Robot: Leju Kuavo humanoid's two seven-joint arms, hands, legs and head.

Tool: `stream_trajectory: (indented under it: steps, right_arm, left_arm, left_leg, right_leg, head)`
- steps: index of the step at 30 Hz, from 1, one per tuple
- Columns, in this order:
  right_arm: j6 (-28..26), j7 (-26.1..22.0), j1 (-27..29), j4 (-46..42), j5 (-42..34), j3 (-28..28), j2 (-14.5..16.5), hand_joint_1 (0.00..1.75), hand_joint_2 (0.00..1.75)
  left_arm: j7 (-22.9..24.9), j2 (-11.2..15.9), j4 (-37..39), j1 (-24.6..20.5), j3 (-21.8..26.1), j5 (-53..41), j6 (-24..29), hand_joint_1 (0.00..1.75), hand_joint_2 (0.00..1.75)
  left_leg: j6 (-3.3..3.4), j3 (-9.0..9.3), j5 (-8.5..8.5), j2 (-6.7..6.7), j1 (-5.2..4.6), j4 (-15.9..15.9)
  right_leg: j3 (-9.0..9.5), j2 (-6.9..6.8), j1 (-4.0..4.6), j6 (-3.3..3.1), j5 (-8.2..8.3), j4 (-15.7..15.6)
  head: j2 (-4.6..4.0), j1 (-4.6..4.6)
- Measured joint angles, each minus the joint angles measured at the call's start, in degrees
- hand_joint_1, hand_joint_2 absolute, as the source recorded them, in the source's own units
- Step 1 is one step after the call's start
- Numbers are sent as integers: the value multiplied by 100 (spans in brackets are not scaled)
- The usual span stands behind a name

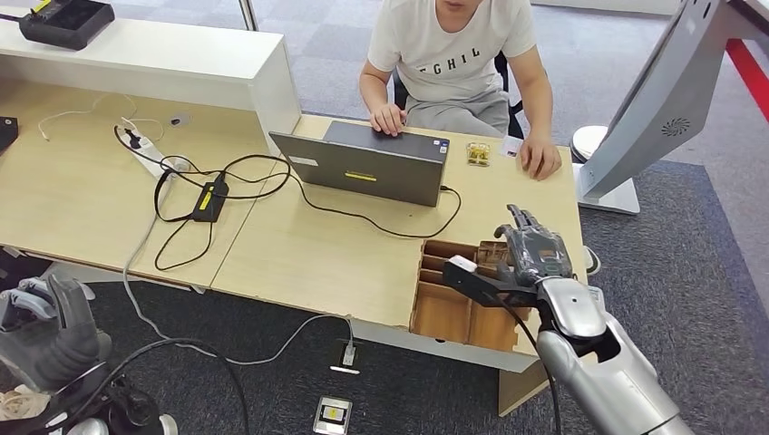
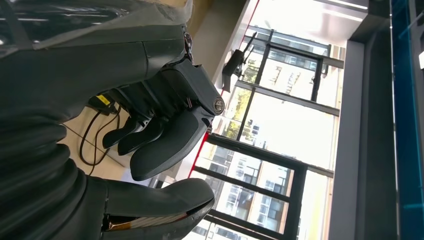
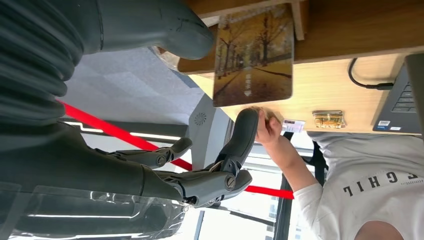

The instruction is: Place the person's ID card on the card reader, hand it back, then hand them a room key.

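A person sits behind the desk, one hand (image 1: 541, 157) resting beside a small white ID card (image 1: 512, 145) near the far right corner; that card (image 3: 293, 125) lies next to their fingers in the right wrist view. A wooden divided box (image 1: 446, 313) at the desk's near right holds room key cards. One key card (image 3: 254, 55), printed with autumn trees, stands upright in it. My right hand (image 1: 535, 249) hovers over the box's right side, thumb and fingers (image 3: 235, 145) spread, touching nothing. My left hand (image 1: 45, 326) hangs low at the near left and holds nothing (image 2: 165, 135).
A grey laptop (image 1: 363, 168) is in front of the person, and a small yellow-clear object (image 1: 478, 154) lies beside the ID card. Cables and a power strip (image 1: 150, 154) cross the left desk. A black device (image 1: 63, 20) sits on the white counter. A kiosk stand (image 1: 635, 127) rises at right.
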Motion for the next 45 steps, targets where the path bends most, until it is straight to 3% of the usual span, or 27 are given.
stream_trajectory:
  steps: [14, 16, 20, 23, 29, 37, 38, 42, 45]
  right_arm:
    - [237, 140, 294, -872, -37, -16, -426, 80, 175]
    - [352, 187, 367, -1187, -79, -26, -558, 74, 175]
    - [455, 261, 486, -1655, -145, -47, -747, 23, 175]
    - [376, 290, 508, -1807, -115, -55, -801, 0, 175]
    - [144, 268, 413, -1864, -21, -58, -798, 0, 175]
    - [86, 136, 125, -1443, 107, -28, -570, 0, 175]
    - [88, 126, 103, -1362, 126, -16, -537, 2, 175]
    - [121, 70, 62, -1016, 194, 47, -414, 38, 175]
    - [152, 42, 59, -798, 226, 102, -345, 30, 175]
  left_arm:
    - [0, 8, -16, 17, 5, 5, 0, 175, 175]
    - [0, 9, -33, 38, 8, 8, 0, 175, 175]
    - [0, 10, -53, 78, 22, 3, 0, 175, 175]
    - [0, 10, -58, 88, 40, -3, 0, 175, 175]
    - [0, 9, -58, 75, 43, -4, 0, 175, 175]
    - [0, 8, -48, 7, 41, 40, 0, 175, 175]
    - [0, 9, -43, -12, 41, 51, 0, 175, 175]
    - [0, 10, -24, -61, 41, 105, 0, 175, 175]
    - [0, 10, -11, -80, 41, 128, 0, 175, 175]
  left_leg:
    - [0, 0, 0, 0, 0, 0]
    - [0, 0, 0, 0, 0, 0]
    - [0, 0, 0, 0, 0, 0]
    - [0, -1, 0, 1, 0, 0]
    - [0, -5, 0, 0, 0, -1]
    - [0, -5, 0, -1, 1, -1]
    - [0, -5, 0, -1, 1, -1]
    - [0, -5, 0, -2, 1, -1]
    - [0, -6, 0, -2, 0, -1]
  right_leg:
    - [0, 0, 0, 0, 0, 0]
    - [0, 0, 0, 0, 0, 0]
    - [0, 0, 0, 0, 0, 0]
    - [1, 0, -1, 0, 0, 0]
    - [2, 0, -1, 0, 0, 0]
    - [2, -1, 0, 0, 0, 0]
    - [2, -1, 0, 0, 0, 0]
    - [1, -2, 0, 0, 0, 0]
    - [1, -2, 0, 0, 0, 0]
  head:
    - [0, -1]
    - [0, 0]
    - [0, -1]
    - [0, -1]
    - [0, -1]
    - [0, -1]
    - [0, 0]
    - [0, 0]
    - [0, -1]
